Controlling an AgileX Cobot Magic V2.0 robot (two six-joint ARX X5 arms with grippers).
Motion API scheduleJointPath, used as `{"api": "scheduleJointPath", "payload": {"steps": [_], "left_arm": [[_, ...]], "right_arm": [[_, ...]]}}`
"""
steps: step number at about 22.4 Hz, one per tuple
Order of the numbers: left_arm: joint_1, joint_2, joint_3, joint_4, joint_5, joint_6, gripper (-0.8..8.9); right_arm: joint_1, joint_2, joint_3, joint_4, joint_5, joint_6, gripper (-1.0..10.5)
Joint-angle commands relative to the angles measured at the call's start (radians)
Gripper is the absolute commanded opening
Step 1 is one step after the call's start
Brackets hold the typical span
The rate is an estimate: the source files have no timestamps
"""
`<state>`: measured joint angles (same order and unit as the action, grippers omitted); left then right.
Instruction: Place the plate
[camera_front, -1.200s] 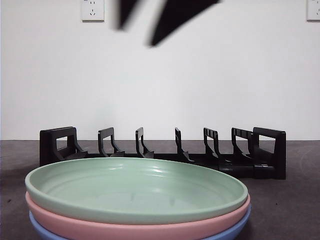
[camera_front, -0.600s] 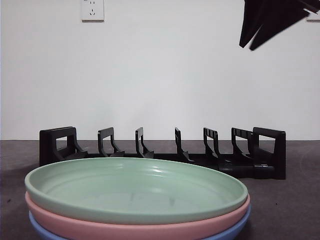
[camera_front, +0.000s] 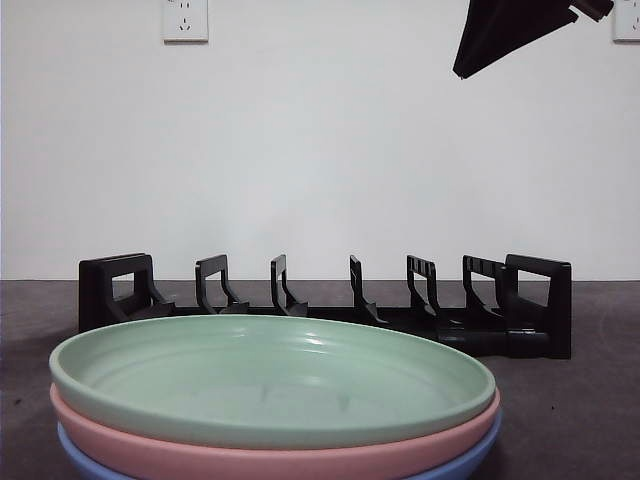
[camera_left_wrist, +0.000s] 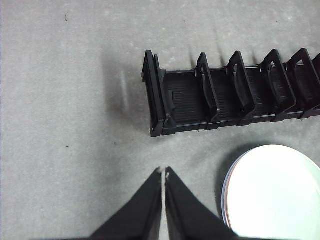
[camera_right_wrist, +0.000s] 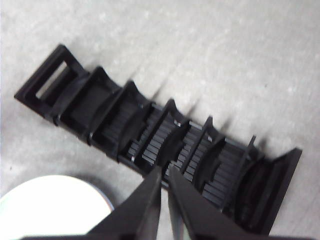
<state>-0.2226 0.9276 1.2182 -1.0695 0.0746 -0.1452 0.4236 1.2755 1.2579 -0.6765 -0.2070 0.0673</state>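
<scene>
Right gripper (camera_right_wrist: 163, 171) jaws nearly closed, thin gap, holding nothing, high above the black rack (camera_right_wrist: 160, 137), which lies right under its tips. Left gripper (camera_left_wrist: 163, 171) jaws pressed together, empty, over bare table (camera_left_wrist: 65, 150) just off the rack's end. Plates unheld: green plate (camera_front: 270, 375) on top of the pink plate (camera_front: 250, 452) and blue plate (camera_front: 470, 450), stacked beside the rack, off to the side of both grippers.

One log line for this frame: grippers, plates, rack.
left gripper shut, idle | right gripper shut above black slotted plate rack | green plate tops pink/blue stack, untouched
</scene>
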Motion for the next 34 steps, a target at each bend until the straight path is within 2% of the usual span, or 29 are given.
{"api": "scheduleJointPath", "payload": {"steps": [1, 2, 3, 5, 7, 9, 12, 16, 21, 34], "left_arm": [[0.0, 0.005, 0.014, 0.021, 0.0, 0.03, 0.07], [0.0, -0.011, -0.018, 0.082, 0.0, 0.023, 0.07], [0.0, -0.049, -0.1, 0.216, 0.001, 0.029, 0.07], [0.004, -0.169, -0.365, 0.583, 0.0, 0.077, 0.07], [0.032, -0.331, -0.639, 0.861, 0.0, 0.109, 0.07], [0.08, -0.514, -0.848, 0.985, -0.029, 0.114, 0.07], [0.138, -0.766, -1.05, 0.96, -0.098, 0.095, 0.07], [0.158, -0.915, -1.204, 0.977, -0.122, 0.07, 0.07], [0.16, -0.925, -1.206, 0.882, -0.119, 0.054, 0.07], [0.16, -0.924, -1.204, 0.882, -0.119, 0.054, 0.07]], "right_arm": [[0.005, 0.011, 0.017, 0.024, -0.003, -0.001, 0.2], [0.005, 0.011, 0.017, 0.034, -0.002, -0.001, 0.2], [0.005, 0.011, 0.017, 0.046, -0.003, -0.001, 0.2], [0.005, 0.011, 0.017, 0.064, -0.002, -0.001, 0.2], [0.005, 0.011, 0.017, 0.077, -0.002, -0.001, 0.2], [0.005, 0.011, 0.017, 0.087, -0.003, -0.001, 0.2], [0.005, 0.011, 0.017, 0.123, -0.003, -0.001, 0.2], [0.005, 0.011, 0.017, 0.143, -0.003, -0.001, 0.2], [0.005, 0.011, 0.018, 0.177, -0.003, -0.001, 0.2], [0.004, 0.011, 0.018, 0.183, 0.0, -0.003, 0.2]]}}
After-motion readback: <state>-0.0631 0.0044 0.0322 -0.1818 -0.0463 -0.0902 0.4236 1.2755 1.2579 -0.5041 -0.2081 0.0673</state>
